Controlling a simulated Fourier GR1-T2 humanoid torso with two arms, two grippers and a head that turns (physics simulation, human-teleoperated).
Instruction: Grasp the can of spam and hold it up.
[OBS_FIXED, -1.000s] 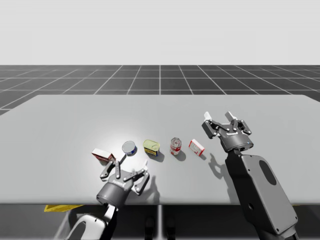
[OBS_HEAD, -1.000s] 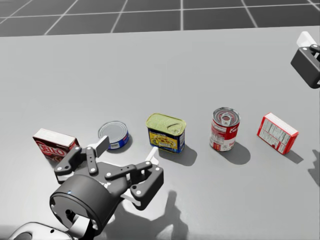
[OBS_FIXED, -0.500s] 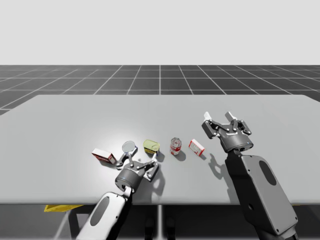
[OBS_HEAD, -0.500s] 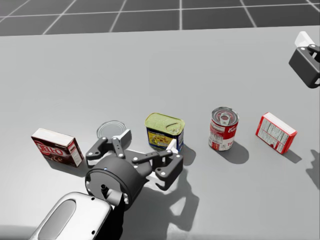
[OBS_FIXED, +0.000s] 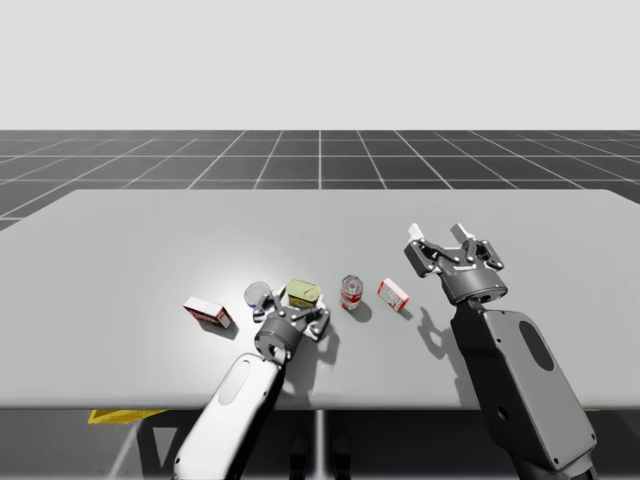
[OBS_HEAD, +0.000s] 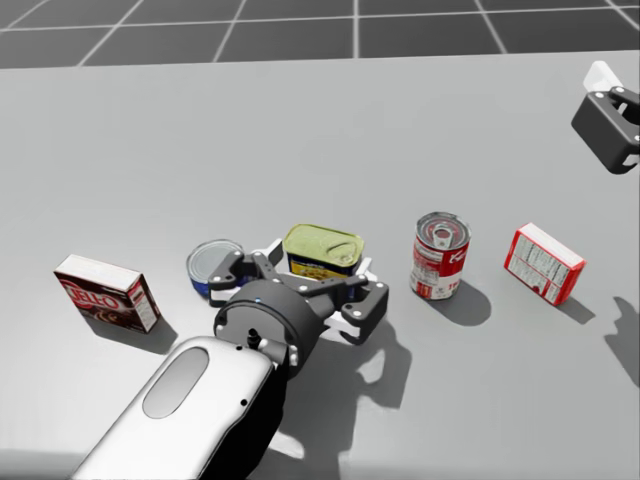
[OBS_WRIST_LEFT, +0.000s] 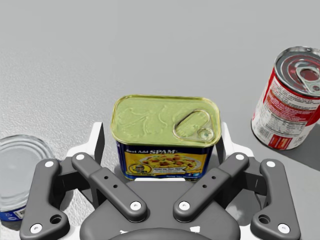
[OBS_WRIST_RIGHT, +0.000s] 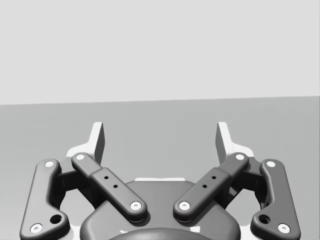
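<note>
Centre frame: the left pincer (OBS_WRIST_LEFT: 161, 150), released, straddles the rounded-rectangular, yellow-lidded spam can (OBS_HEAD: 322, 250) standing on the matte grey tabletop (OBS_FIXED: 150, 240), arm stretched from below; the right pincer (OBS_FIXED: 438, 245) hangs released, raised at right.

The grey table (OBS_FIXED: 120, 250) carries five things in one row across its near half. From my left: a dark red box (OBS_HEAD: 107, 293), a flat round blue can (OBS_HEAD: 207, 264), a rectangular can (OBS_HEAD: 322, 250) with a yellow-green lid, an upright red-and-white round can (OBS_HEAD: 440, 256) and a red-and-white box (OBS_HEAD: 543, 263) — each apart from the next.
</note>
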